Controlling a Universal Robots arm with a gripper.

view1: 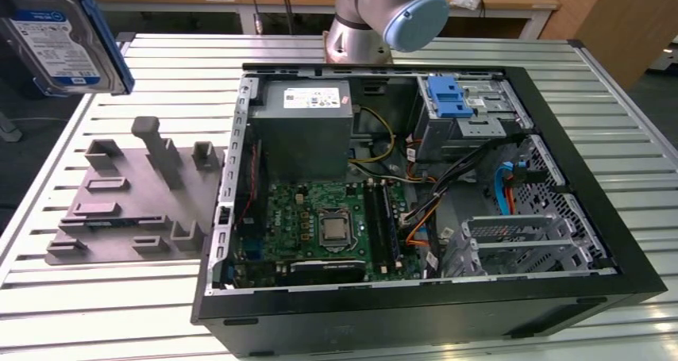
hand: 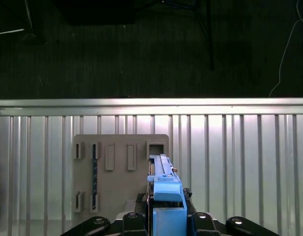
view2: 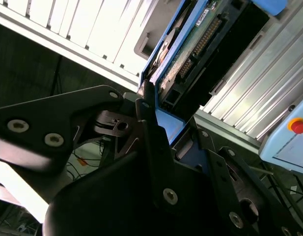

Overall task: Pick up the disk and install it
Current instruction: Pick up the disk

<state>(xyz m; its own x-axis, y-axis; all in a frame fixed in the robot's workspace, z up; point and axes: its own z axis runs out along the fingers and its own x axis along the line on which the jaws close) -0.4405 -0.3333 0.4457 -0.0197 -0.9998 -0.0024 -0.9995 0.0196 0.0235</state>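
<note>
The disk (view1: pixel 55 40) hangs high above the table at the exterior view's left, silver-grey with a white-and-blue label and a blue side rail. In the first wrist view the disk (hand: pixel 163 179) shows edge-on, its blue rail up, above the grey holder plate (hand: pixel 119 174). My gripper (hand: pixel 166 216) is shut on it, a black finger on each side. The second wrist view shows the disk (view2: pixel 190 54) from close by, circuit board and connector showing, clamped in my gripper (view2: pixel 168 123).
The open computer case (view1: pixel 593 210) lies on the slatted metal table (view1: pixel 127 297), with a drive cage and blue latch (view1: pixel 450 95) at its far right. The grey holder plate (view1: pixel 127 194) with upright pegs sits left of it. The arm's base (view1: pixel 382 20) stands behind the case.
</note>
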